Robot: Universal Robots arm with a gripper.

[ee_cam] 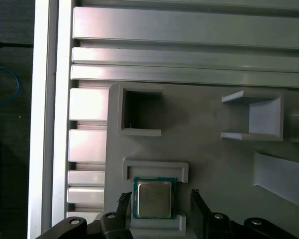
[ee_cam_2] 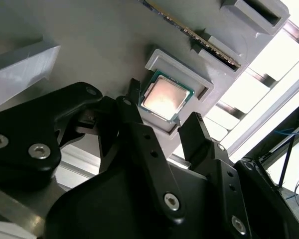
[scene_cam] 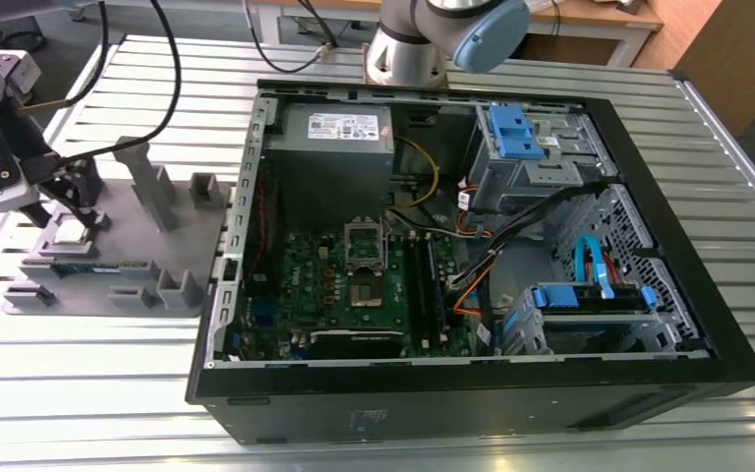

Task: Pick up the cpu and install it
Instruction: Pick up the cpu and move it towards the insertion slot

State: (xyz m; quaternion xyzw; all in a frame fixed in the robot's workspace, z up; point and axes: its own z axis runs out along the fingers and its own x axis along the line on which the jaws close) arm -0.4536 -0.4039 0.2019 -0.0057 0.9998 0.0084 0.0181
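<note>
Both wrist views show the cpu [ee_cam_2: 165, 97] [ee_cam: 153, 199] between the spread claw [ee_cam_2: 163, 107] [ee_cam: 159, 195].

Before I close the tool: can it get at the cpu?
Probably yes. In the first wrist view the open tool straddles the cpu, a finger off each free side; the raised lips of the holder flank the other two sides.

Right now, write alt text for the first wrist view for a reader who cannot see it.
A small square cpu with a silvery top lies in a shallow recess of a grey holder tray, the black jaws of the gripper open on either side of it. The tray rests on a ribbed metal table.
</note>
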